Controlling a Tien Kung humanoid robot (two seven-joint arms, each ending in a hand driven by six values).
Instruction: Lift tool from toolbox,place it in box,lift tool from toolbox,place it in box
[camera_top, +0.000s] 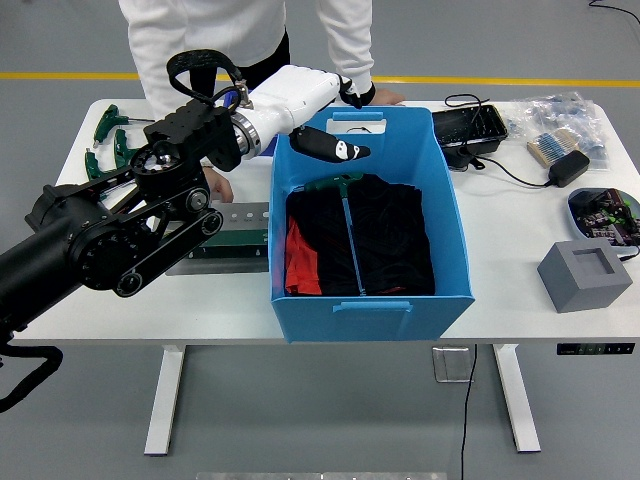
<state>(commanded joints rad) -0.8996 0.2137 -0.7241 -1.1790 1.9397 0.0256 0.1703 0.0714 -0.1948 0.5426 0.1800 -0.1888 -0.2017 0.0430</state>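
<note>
Tool (349, 225) lies in box (440, 190), below left hand's (312, 105) fingers (335, 150).

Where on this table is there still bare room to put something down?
Free: the front right strip of the table, between the blue box and the grey block, and the front left corner. Crowded: the back right, with cables, black tray and packets, and the left, with green tools.

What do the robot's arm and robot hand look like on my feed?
The left arm is black, with round joints, drive belts and a looped black cable. A silver ring joins it to the white robot hand, whose fingers have black tips.
</note>
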